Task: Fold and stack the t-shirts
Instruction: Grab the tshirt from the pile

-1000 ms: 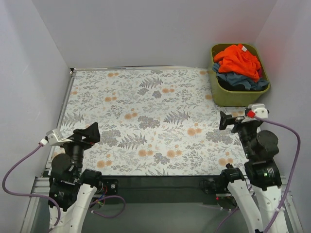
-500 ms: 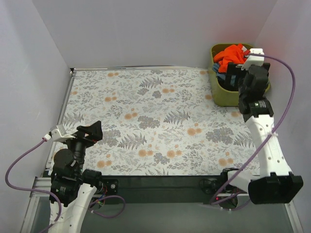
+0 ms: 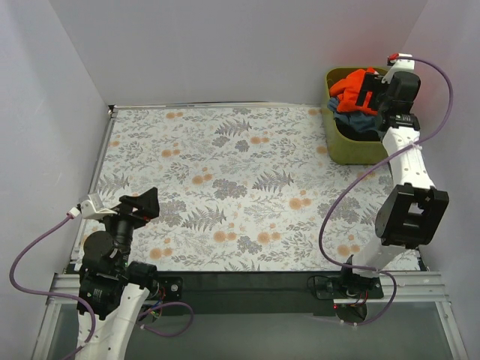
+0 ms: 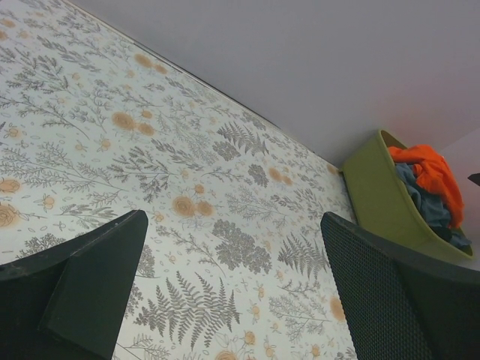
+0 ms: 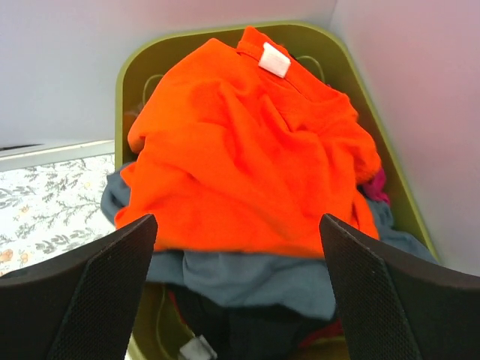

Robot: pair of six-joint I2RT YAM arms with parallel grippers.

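Observation:
The t-shirts lie heaped in an olive-green basket (image 3: 352, 150) at the table's far right corner. A bright orange-red shirt (image 5: 247, 150) with a white neck label is on top, over a slate grey-blue one (image 5: 255, 274) and a dark one (image 5: 247, 326); a bit of magenta (image 5: 377, 184) shows at the right. My right gripper (image 5: 238, 296) hangs open just above the pile, holding nothing; in the top view it (image 3: 373, 90) is over the basket. My left gripper (image 3: 144, 204) stays open above the near left of the table, its fingers (image 4: 97, 281) wide apart over bare cloth.
A floral tablecloth (image 3: 232, 180) covers the table. Grey walls close in the back and both sides; the right wall (image 5: 420, 90) runs close beside the basket. A dark rail (image 3: 240, 289) lines the near edge between the arm bases.
My right arm has swung from the near right of the table out to the far right, ending above the basket of shirts. The left arm has barely shifted.

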